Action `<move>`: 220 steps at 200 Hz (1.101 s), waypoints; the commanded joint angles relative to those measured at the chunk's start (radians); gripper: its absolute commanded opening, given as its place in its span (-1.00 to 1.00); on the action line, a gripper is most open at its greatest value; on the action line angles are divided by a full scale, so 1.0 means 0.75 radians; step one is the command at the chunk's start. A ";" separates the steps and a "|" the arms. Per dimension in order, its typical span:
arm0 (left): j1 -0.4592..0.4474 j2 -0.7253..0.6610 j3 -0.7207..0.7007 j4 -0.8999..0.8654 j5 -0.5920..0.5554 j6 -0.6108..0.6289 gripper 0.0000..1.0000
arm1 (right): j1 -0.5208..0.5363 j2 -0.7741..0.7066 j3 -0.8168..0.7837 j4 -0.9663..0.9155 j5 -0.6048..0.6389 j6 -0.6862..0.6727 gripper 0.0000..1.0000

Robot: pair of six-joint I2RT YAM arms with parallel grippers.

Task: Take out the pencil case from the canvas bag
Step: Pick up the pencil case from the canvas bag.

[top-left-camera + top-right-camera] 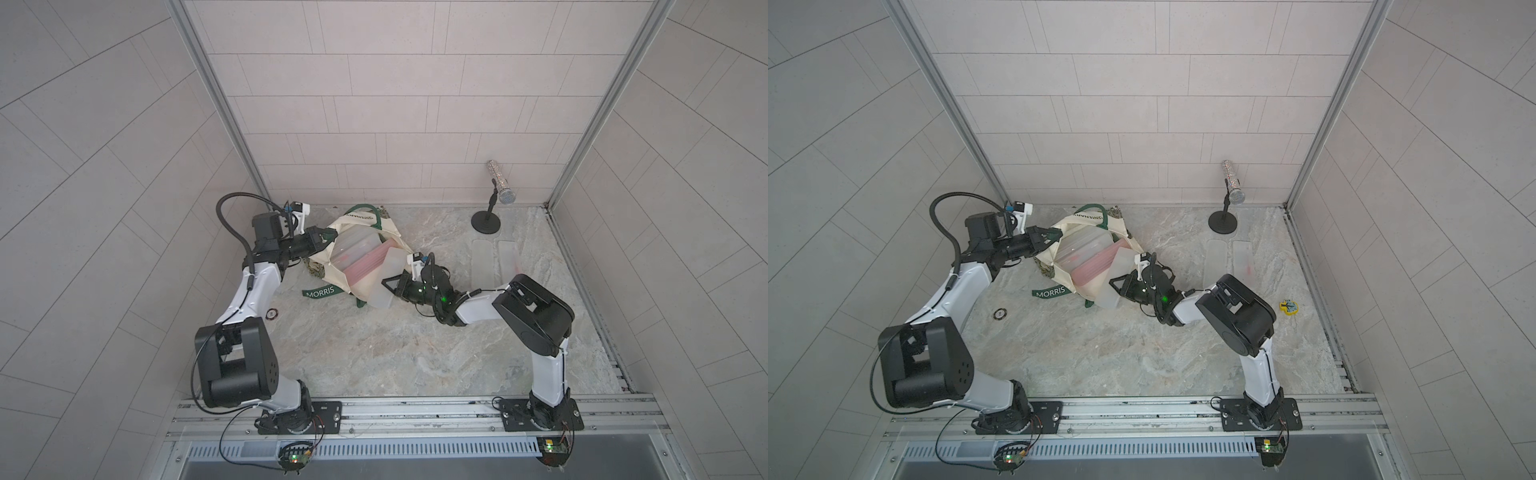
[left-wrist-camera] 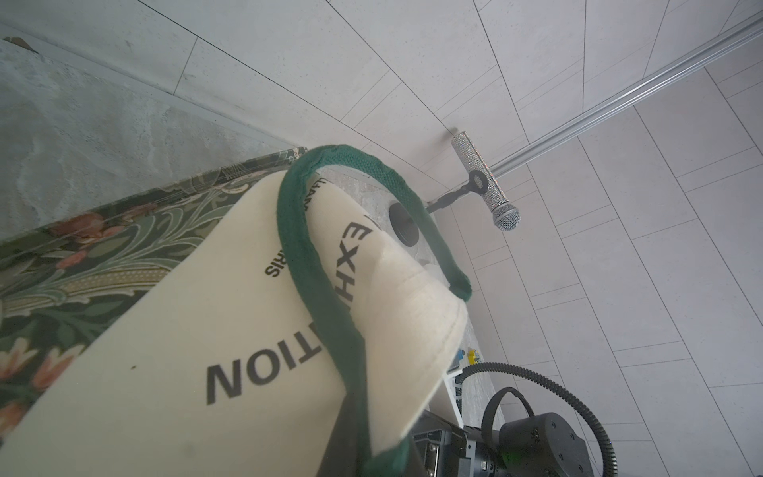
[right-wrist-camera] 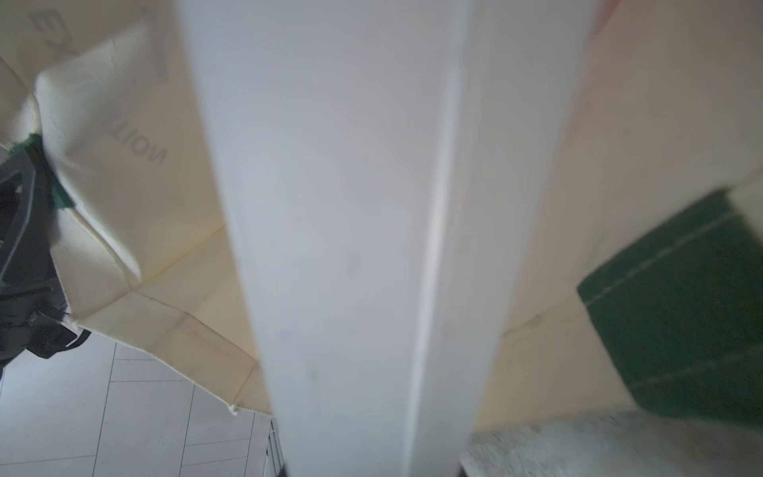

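Observation:
The cream canvas bag [image 1: 332, 274] [image 1: 1086, 291] lies on its side near the back left of the table, mouth gaping, a green "MORRIS" strap [image 1: 320, 292] trailing forward. My left gripper [image 1: 322, 237] [image 1: 1050, 237] is shut on the bag's rim and green handle [image 2: 342, 330], holding the mouth up. The pencil case [image 1: 365, 266] [image 1: 1092, 270], a plain frosted plastic case, sticks partly out of the mouth. My right gripper [image 1: 392, 286] [image 1: 1119, 286] is shut on its frosted outer end [image 3: 351, 206], which hides the fingers in the right wrist view.
A glittery microphone [image 1: 505, 195] on a black round-based stand [image 1: 486, 220] stands at the back right. Two frosted strips [image 1: 484, 259] lie flat in front of it. A small dark disc [image 1: 270, 314] sits front left of the bag, a yellow toy [image 1: 1288, 307] by the right wall.

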 commanded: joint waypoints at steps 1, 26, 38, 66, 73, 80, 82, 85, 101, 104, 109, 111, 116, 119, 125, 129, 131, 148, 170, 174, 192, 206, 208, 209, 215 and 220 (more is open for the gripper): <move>0.010 -0.052 0.030 0.028 0.035 0.024 -1.00 | -0.001 -0.094 -0.038 0.009 -0.038 -0.019 -0.56; 0.011 -0.059 0.027 0.030 0.036 0.027 -1.00 | -0.002 -0.168 -0.100 -0.018 -0.048 -0.036 -0.57; 0.012 -0.057 0.026 0.029 0.036 0.029 -1.00 | -0.003 -0.209 -0.130 -0.042 -0.053 -0.048 -0.58; 0.014 -0.063 0.025 0.031 0.036 0.033 -1.00 | -0.009 -0.316 -0.186 -0.160 -0.059 -0.102 -0.58; 0.015 -0.066 0.025 0.032 0.035 0.033 -1.00 | -0.009 -0.336 -0.195 -0.185 -0.061 -0.112 -0.58; 0.016 -0.069 0.025 0.032 0.035 0.034 -1.00 | -0.011 -0.358 -0.204 -0.212 -0.064 -0.125 -0.58; 0.016 -0.067 0.024 0.032 0.034 0.035 -1.00 | -0.011 -0.365 -0.206 -0.222 -0.064 -0.127 -0.58; 0.016 -0.067 0.025 0.031 0.034 0.035 -1.00 | -0.013 -0.372 -0.209 -0.231 -0.064 -0.131 -0.58; 0.016 -0.064 0.024 0.031 0.036 0.035 -1.00 | -0.019 -0.420 -0.225 -0.286 -0.064 -0.154 -0.57; 0.016 -0.064 0.026 0.032 0.035 0.033 -1.00 | -0.018 -0.428 -0.229 -0.296 -0.061 -0.158 -0.57; 0.018 -0.062 0.026 0.031 0.036 0.031 -1.00 | -0.021 -0.442 -0.237 -0.311 -0.053 -0.160 -0.56; 0.018 -0.061 0.028 0.031 0.037 0.030 -1.00 | -0.022 -0.447 -0.241 -0.317 -0.050 -0.160 -0.56; 0.018 -0.059 0.030 0.032 0.039 0.027 -1.00 | -0.027 -0.461 -0.251 -0.326 -0.046 -0.162 -0.56; 0.019 -0.056 0.030 0.032 0.039 0.025 -1.00 | -0.028 -0.467 -0.255 -0.330 -0.045 -0.162 -0.56; 0.022 -0.053 0.033 0.031 0.040 0.023 -1.00 | -0.034 -0.483 -0.267 -0.334 -0.042 -0.163 -0.56; 0.019 -0.050 0.034 0.032 0.039 0.021 -1.00 | -0.038 -0.494 -0.277 -0.334 -0.043 -0.162 -0.56; 0.020 -0.048 0.034 0.031 0.039 0.021 -1.00 | -0.040 -0.501 -0.281 -0.334 -0.042 -0.162 -0.56; 0.020 -0.044 0.035 0.031 0.043 0.016 -1.00 | -0.065 -0.547 -0.314 -0.347 -0.055 -0.160 -0.56; 0.021 -0.046 0.034 0.034 0.037 0.017 -1.00 | -0.102 -0.611 -0.353 -0.375 -0.066 -0.154 -0.56; 0.020 -0.046 0.033 0.035 0.037 0.017 -1.00 | -0.110 -0.625 -0.353 -0.378 -0.067 -0.154 -0.56; 0.020 -0.031 0.036 0.051 0.041 -0.006 -1.00 | -0.138 -0.693 -0.412 -0.438 -0.066 -0.178 -0.56; 0.021 -0.021 0.039 0.059 0.058 -0.018 -1.00 | -0.170 -0.744 -0.398 -0.562 -0.070 -0.228 -0.56; 0.020 -0.020 0.039 0.057 0.059 -0.017 -1.00 | -0.174 -0.750 -0.392 -0.582 -0.069 -0.234 -0.56; 0.020 -0.021 0.039 0.056 0.058 -0.016 -1.00 | -0.177 -0.753 -0.390 -0.590 -0.069 -0.236 -0.56; 0.020 -0.021 0.037 0.049 0.056 -0.009 -1.00 | -0.190 -0.776 -0.379 -0.652 -0.067 -0.256 -0.56; 0.021 -0.022 0.032 0.049 0.049 -0.003 -1.00 | -0.199 -0.795 -0.371 -0.695 -0.069 -0.275 -0.56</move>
